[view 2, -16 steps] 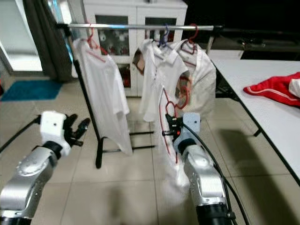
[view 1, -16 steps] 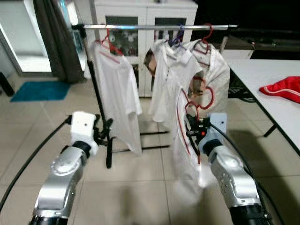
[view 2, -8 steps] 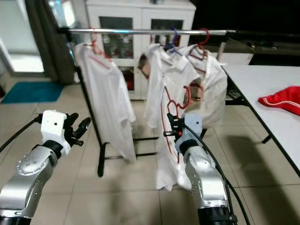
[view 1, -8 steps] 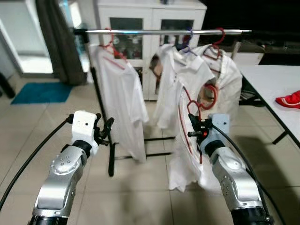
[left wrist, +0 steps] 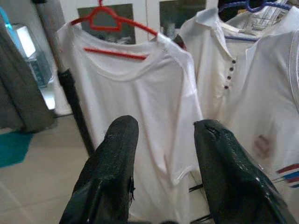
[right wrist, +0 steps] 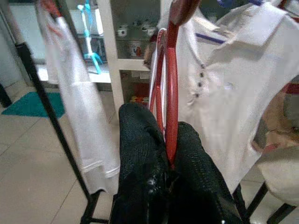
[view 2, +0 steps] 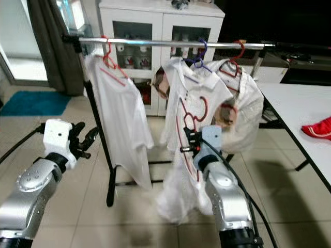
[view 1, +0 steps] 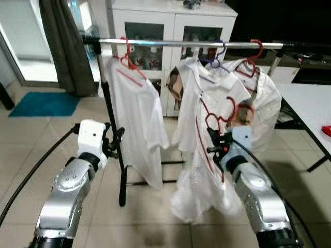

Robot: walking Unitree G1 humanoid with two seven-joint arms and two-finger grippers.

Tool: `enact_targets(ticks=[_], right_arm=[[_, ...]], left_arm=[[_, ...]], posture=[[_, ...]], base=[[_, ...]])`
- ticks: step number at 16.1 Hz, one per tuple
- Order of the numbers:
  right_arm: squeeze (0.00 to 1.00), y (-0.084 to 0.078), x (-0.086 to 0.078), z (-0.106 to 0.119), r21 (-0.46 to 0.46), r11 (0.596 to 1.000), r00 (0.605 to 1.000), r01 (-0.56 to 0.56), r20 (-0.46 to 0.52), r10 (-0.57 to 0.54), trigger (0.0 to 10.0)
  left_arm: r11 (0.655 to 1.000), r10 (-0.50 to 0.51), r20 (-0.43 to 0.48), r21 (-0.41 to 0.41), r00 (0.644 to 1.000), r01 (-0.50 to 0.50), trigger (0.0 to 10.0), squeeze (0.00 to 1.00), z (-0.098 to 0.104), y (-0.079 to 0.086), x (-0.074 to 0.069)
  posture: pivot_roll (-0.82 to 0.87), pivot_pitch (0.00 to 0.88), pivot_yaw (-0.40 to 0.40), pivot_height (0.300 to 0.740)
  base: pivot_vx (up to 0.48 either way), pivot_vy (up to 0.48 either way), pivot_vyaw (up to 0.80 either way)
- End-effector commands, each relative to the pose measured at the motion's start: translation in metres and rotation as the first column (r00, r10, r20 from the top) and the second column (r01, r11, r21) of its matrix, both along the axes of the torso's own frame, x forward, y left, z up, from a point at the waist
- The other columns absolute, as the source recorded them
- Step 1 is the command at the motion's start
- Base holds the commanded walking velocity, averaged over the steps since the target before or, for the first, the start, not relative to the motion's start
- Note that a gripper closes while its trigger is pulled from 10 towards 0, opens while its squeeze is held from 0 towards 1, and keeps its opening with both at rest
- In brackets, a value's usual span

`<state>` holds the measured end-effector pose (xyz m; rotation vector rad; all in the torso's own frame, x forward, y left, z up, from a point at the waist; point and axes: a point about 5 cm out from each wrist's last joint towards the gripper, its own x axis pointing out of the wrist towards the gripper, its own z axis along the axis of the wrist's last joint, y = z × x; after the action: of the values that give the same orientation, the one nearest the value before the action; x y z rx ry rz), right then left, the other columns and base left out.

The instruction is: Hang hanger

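A: Which item is held, and how is it held?

B: A red hanger (view 1: pixel 213 135) carrying a white shirt (view 1: pixel 202 188) is clamped in the right hand (view 1: pixel 216 146). In the right wrist view the two black fingers (right wrist: pixel 140 144) are seen closed on the hanger's red wire (right wrist: pixel 171 93), with the hook kept uppermost so that it can be presented to the rail (view 1: pixel 170 43).

A: Where is the hanger placed relative to the rail?

B: It is held well below the rail, in front of the garments already hung toward the rail's right end, a polo shirt (view 1: pixel 207 98) on a blue hanger (view 1: pixel 216 58) among them. The shirt's hem is seen sagging toward the floor (view 1: pixel 155 227), so a lift is judged necessary before hooking.

A: And the left hand?

B: The left hand (left wrist: pixel 161 154) is kept open and empty, raised near the rack's upright post (view 1: pixel 111 119) by the left end of the rail, before the white T-shirt (view 1: pixel 137 124). No contact with cloth is shown; it is judged to be held clear of the working side.
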<state>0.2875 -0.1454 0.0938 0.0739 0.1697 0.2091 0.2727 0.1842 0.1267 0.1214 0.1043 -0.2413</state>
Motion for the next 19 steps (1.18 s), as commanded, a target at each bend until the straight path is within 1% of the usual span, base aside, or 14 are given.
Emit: enact_targets(ticks=[1,3,4,5,6,7,8,9,10,13,16,19], right_arm=[[0.00,-0.008,0.005,0.011,-0.012,1.000,0.999,0.022,0.040,-0.021,10.0],[0.00,-0.006,0.007,0.010,-0.030,1.000,0.999,0.007,0.038,-0.006,10.0],[0.00,-0.007,0.009,0.007,-0.087,0.996,1.000,0.004,0.016,-0.003,10.0],[0.00,-0.010,0.012,0.006,-0.120,0.992,1.000,0.029,0.004,-0.028,10.0],[0.00,-0.012,0.013,0.006,-0.113,0.993,0.999,0.043,0.006,-0.043,10.0],[0.00,-0.013,0.016,0.008,-0.055,0.997,0.998,0.062,0.017,-0.061,10.0],[0.00,-0.014,0.016,0.009,-0.034,0.997,0.997,0.069,0.017,-0.069,10.0],[0.00,-0.015,0.017,0.009,-0.017,0.997,0.997,0.076,0.016,-0.075,10.0],[0.00,-0.015,0.016,0.009,-0.031,0.997,0.997,0.077,0.019,-0.076,10.0],[0.00,-0.015,0.016,0.008,-0.033,0.996,0.996,0.089,0.024,-0.088,10.0],[0.00,-0.015,0.015,0.009,-0.045,0.995,0.996,0.089,0.035,-0.087,10.0],[0.00,-0.022,0.014,0.009,-0.061,0.992,0.993,0.114,0.042,-0.111,10.0]], left_arm=[[0.999,-0.031,0.018,-0.005,0.999,0.031,10.0,0.00,0.006,-0.009,0.002],[0.999,-0.032,0.024,-0.003,0.999,0.032,10.0,0.00,0.007,-0.011,0.000],[1.000,-0.029,0.025,-0.002,0.999,0.029,10.0,0.00,0.007,-0.011,0.000],[1.000,-0.024,0.029,-0.002,0.999,0.025,10.0,0.00,0.007,-0.011,0.001],[1.000,-0.022,0.031,-0.002,0.999,0.022,10.0,0.00,0.007,-0.011,0.001],[1.000,-0.015,0.035,-0.001,0.999,0.015,10.0,0.00,0.008,-0.009,0.000],[1.000,-0.014,0.035,0.000,0.999,0.014,10.0,0.00,0.009,-0.009,0.000],[1.000,-0.025,0.036,0.020,0.999,0.024,10.0,0.00,0.010,-0.010,-0.001],[0.999,-0.042,0.038,0.032,0.998,0.041,10.0,0.00,0.012,-0.012,-0.002],[0.997,-0.062,0.040,0.055,0.997,0.060,10.0,0.00,0.013,-0.013,0.000],[0.995,-0.075,0.039,0.064,0.996,0.072,10.0,0.00,0.016,-0.013,0.001],[0.995,-0.081,0.033,0.067,0.996,0.078,10.0,0.00,0.015,-0.013,0.000]], posture=[[-0.07,0.000,-0.047,0.719],[-0.05,0.000,-0.058,0.719],[-0.05,0.000,-0.065,0.719],[-0.04,0.000,-0.073,0.719],[-0.04,0.000,-0.077,0.719],[-0.04,0.000,-0.080,0.719],[-0.04,0.000,-0.084,0.719],[-0.04,0.000,-0.084,0.719],[-0.04,0.000,-0.080,0.719],[-0.04,0.000,-0.070,0.719],[-0.04,0.000,-0.061,0.719],[-0.04,0.000,-0.063,0.719]], base=[[0.428,0.000,0.00],[0.428,0.000,0.00],[0.428,0.000,0.00],[0.431,0.000,0.80],[0.431,0.000,0.80],[0.424,0.000,0.42],[0.424,0.000,0.00],[0.428,0.000,0.00],[0.428,0.000,0.00],[0.426,0.000,0.00],[0.426,0.000,0.00],[0.426,0.000,0.00]])
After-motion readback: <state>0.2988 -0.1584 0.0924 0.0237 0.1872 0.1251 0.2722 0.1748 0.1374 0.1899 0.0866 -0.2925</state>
